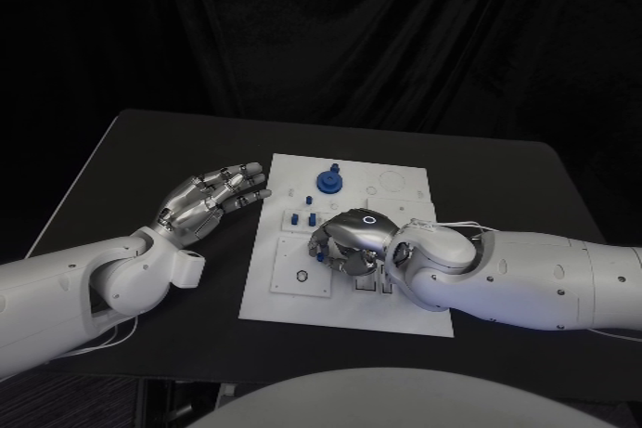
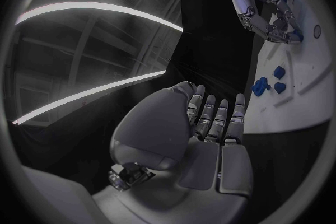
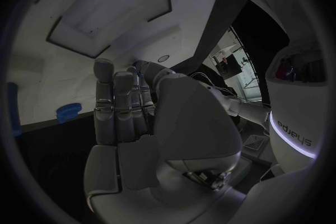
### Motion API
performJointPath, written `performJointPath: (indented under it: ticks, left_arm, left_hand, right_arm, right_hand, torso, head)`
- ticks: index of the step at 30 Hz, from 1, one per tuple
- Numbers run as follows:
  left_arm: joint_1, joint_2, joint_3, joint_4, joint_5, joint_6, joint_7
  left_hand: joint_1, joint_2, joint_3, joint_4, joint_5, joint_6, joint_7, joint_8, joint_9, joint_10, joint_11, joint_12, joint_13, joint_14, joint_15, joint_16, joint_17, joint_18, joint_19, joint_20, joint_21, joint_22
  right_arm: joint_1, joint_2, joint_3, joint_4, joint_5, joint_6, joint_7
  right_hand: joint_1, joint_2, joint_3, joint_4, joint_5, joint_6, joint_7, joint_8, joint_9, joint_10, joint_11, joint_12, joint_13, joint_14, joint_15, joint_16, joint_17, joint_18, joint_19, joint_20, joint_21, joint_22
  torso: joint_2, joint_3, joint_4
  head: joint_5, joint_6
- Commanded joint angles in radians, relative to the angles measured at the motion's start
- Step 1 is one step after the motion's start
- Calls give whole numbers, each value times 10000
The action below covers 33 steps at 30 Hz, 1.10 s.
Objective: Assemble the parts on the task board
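The white task board (image 1: 402,303) lies in the middle of the black table. A wide, round blue part (image 1: 327,180) lies near its far edge, with small blue parts (image 1: 297,221) in front of it. My right hand (image 1: 354,242) is bent down over the board's middle. Its fingertips (image 2: 285,35) are at a small blue part (image 1: 321,254); whether they grip it is hidden. My left hand (image 1: 214,198) hovers just off the board's left edge, fingers straight and spread, holding nothing. The left wrist view shows that palm (image 2: 203,134) empty, with blue parts (image 2: 260,85) on the board beyond it.
The board has several recessed outlines, one round hole (image 1: 302,277) near its left front. Bare black table (image 1: 147,159) surrounds the board on all sides. A black curtain closes the back.
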<state>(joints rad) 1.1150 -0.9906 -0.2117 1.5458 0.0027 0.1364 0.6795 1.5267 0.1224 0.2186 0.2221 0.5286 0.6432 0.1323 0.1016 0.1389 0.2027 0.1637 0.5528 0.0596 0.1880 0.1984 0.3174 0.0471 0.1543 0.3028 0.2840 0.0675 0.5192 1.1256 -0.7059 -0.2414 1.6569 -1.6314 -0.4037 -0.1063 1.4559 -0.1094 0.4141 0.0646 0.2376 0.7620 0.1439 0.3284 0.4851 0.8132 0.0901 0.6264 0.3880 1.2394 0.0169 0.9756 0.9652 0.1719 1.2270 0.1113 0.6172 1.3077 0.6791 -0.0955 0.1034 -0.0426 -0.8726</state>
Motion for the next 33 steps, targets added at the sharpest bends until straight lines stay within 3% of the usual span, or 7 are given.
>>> performJointPath:
  ticks: [1,7,15,22,24,28,33]
  left_arm:
    - [-26,31,9,5,48,163,361]
    - [-46,48,9,-24,48,176,330]
    - [-87,60,9,-75,48,196,304]
    - [-101,36,9,-64,48,160,276]
    - [-103,29,9,-60,48,145,266]
    - [-105,41,9,-67,48,111,245]
    - [-106,83,9,-99,49,113,231]
  left_hand:
    - [-91,21,37,-2,-36,67,18,65,0,10,56,39,14,-3,24,39,13,22,62,27,27,-16]
    - [-94,21,52,-6,-57,71,25,68,-1,11,68,39,13,-9,25,35,12,21,63,27,26,-19]
    - [-98,19,63,-10,-74,70,34,71,-3,6,76,28,11,-17,28,29,10,19,52,29,21,-41]
    - [-105,20,74,-9,-88,73,44,76,-4,13,87,47,13,-15,29,39,12,17,61,30,21,-30]
    - [-108,20,76,-8,-89,75,47,78,-4,17,88,57,14,-11,30,45,13,17,67,31,22,-23]
    - [-123,23,87,0,-86,88,58,89,-3,32,103,78,17,-4,30,56,15,17,76,32,24,-19]
    - [-141,25,96,11,-78,98,66,100,-3,74,122,160,27,5,30,69,17,17,89,34,26,-12]
  right_arm:
    - [-40,3,-9,-7,-87,340,-82]
    - [-41,-28,-9,-19,-87,305,-47]
    - [-32,-322,40,202,-59,-199,43]
    - [389,-1002,123,762,30,-295,-213]
    - [627,-1284,129,961,40,-94,-410]
    - [996,-1919,120,1306,50,275,-790]
    - [1178,-2507,74,1338,54,427,-1086]
  right_hand:
    - [-425,-216,-164,358,-397,-669,-212,-791,-446,-619,249,-395,-164,-171,190,-167,-154,-125,-149,162,-391,338]
    - [-598,-258,-891,699,-1224,-1066,-417,-1597,-1089,-1708,446,-631,-219,-546,364,-451,-453,7,-395,402,-1341,27]
    - [-492,-201,-1240,820,-1299,-1046,-478,-1796,-1319,-2078,481,-469,-122,-662,388,-491,-529,36,-408,440,-1624,-63]
    - [-127,-62,-1335,784,-802,-741,-395,-1827,-1481,-2150,486,-230,-42,-673,393,-431,-524,41,-339,443,-1738,-77]
    - [159,25,-1225,641,-283,-565,-364,-1829,-1552,-2098,482,-166,-53,-704,374,-432,-544,43,-309,419,-1754,-48]
    - [274,79,-1105,587,12,-266,-284,-1833,-1668,-1934,458,-152,-143,-47,342,470,228,-139,267,376,-455,369]
    - [203,29,-961,680,16,168,-154,-1942,-1930,-1785,429,-636,-594,646,267,1481,1068,-378,959,323,1226,875]
  torso:
    - [-9,-16,-11]
    - [-8,-21,-26]
    - [-17,-13,-6]
    - [-32,-8,-16]
    - [-31,-9,-15]
    - [-29,-8,-13]
    - [-25,-14,25]
  head:
    - [32,0]
    - [33,0]
    - [7,0]
    - [43,0]
    - [35,0]
    - [9,0]
    - [-36,0]
